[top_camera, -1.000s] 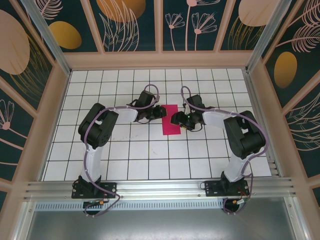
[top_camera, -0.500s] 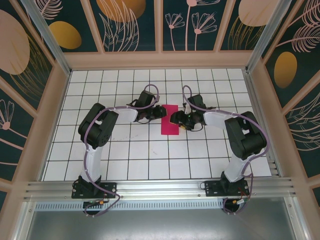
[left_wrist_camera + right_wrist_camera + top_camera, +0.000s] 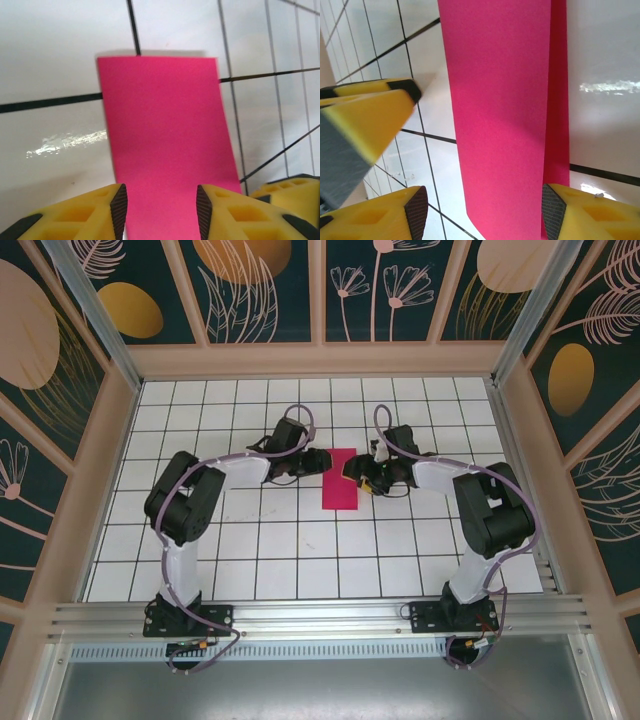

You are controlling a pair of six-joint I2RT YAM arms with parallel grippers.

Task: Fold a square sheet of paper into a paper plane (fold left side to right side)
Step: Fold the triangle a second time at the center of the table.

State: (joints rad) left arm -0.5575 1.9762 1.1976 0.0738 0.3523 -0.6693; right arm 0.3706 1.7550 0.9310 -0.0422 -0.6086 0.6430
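While it lies flat on the glossy white tiled table, the square sheet of paper — smooth matte magenta, folded into a narrow rectangle — runs lengthwise from the far side toward the arm bases; left gripper and right gripper flank its far half, jaws apart, gripping nothing.

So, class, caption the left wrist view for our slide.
Open left claw poised over folded magenta-pink paper sheet on white tiles.
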